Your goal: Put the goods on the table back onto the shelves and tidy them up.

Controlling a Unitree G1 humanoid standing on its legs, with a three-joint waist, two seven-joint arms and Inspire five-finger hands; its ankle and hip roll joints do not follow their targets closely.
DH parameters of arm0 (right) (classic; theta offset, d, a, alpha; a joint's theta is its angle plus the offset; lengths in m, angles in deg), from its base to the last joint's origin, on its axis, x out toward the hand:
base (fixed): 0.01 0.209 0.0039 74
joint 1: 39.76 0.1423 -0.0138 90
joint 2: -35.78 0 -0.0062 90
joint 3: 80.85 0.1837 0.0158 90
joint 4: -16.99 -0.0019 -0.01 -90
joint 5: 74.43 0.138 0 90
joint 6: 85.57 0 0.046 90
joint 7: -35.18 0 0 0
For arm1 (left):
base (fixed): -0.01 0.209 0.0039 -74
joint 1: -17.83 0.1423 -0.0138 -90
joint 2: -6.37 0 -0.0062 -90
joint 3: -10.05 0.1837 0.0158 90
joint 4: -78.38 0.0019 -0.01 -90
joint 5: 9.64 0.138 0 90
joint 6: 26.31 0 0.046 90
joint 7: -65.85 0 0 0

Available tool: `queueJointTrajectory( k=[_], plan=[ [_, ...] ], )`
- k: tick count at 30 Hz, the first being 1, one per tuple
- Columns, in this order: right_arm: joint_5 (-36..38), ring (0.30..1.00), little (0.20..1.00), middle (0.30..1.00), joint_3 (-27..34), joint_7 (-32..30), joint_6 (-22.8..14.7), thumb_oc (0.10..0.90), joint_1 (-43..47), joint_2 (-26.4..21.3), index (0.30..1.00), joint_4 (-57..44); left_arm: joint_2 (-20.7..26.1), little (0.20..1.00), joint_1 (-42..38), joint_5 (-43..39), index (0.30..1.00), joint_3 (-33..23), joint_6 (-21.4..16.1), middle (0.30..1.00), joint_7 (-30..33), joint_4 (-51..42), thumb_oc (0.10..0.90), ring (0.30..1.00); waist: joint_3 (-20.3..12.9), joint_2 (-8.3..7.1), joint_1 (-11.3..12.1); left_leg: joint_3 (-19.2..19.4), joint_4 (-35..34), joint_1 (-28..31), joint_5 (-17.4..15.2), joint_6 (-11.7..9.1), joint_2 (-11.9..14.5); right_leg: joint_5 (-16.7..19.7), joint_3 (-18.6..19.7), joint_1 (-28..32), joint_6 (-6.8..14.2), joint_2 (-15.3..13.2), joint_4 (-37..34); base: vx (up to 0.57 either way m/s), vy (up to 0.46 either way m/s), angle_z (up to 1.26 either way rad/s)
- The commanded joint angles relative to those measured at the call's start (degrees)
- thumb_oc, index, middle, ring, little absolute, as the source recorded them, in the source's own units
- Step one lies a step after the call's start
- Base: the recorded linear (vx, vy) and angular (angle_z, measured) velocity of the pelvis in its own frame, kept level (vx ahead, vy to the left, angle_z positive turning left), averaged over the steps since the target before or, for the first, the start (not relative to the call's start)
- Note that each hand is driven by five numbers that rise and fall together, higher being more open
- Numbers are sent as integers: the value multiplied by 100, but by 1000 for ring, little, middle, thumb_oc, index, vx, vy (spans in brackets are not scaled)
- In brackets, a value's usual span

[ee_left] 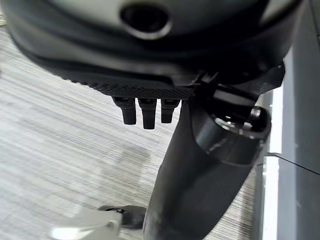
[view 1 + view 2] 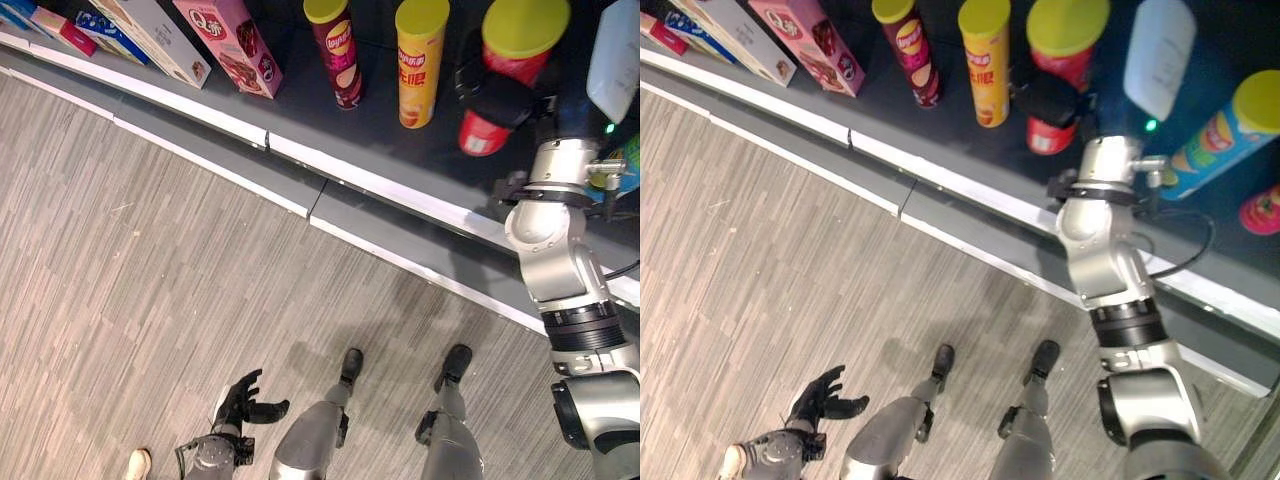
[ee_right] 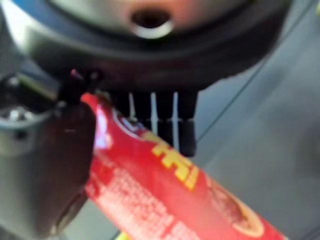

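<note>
Two hands, right hand [image 2: 497,100] gripping red can [image 2: 505,75] over dark shelf [image 2: 380,130], left hand [image 2: 243,400] relaxed above wood-look floor [image 2: 150,280]

Dark shelf [image 2: 300,95] (cans [image 2: 421,60], boxes [image 2: 228,42]).

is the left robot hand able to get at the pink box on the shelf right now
Probably not: the left robot hand hangs low over the floor, well apart from the pink box on the shelf, though nothing blocks the way.
</note>
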Motion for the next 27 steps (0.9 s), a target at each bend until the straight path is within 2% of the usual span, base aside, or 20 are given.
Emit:
queueJointTrajectory(
  k=[1,15,24,27],
  plan=[
    [-551,300,300,300,16,-592,-248,400,634,-283,300,-569,623,900,285,-128,900,405,-198,900,285,-99,800,900,-448,-182,53,-49,31,-460,9,91,-76,-1047,104,761,793,-418,290,-3,-13,-7],
    [-383,300,300,300,-154,-780,-193,400,740,-167,300,-89,662,900,185,-238,900,382,-273,900,391,-339,800,900,-352,-148,69,-65,23,-609,42,72,-107,-1021,60,665,823,-454,270,0,0,0],
    [-184,300,300,300,-207,-932,-211,400,890,-262,300,273,697,900,112,-238,900,431,-318,900,426,-372,800,900,-282,-112,105,-115,19,-750,95,45,-122,-994,-47,589,843,-486,266,-2,0,2],
    [41,300,300,300,-240,-1094,-236,400,1134,-408,300,559,705,900,45,-256,900,605,-352,900,407,-397,800,900,-231,2,185,-151,32,-869,130,41,-164,-989,-92,511,863,-518,287,-8,24,19]
  ],
)
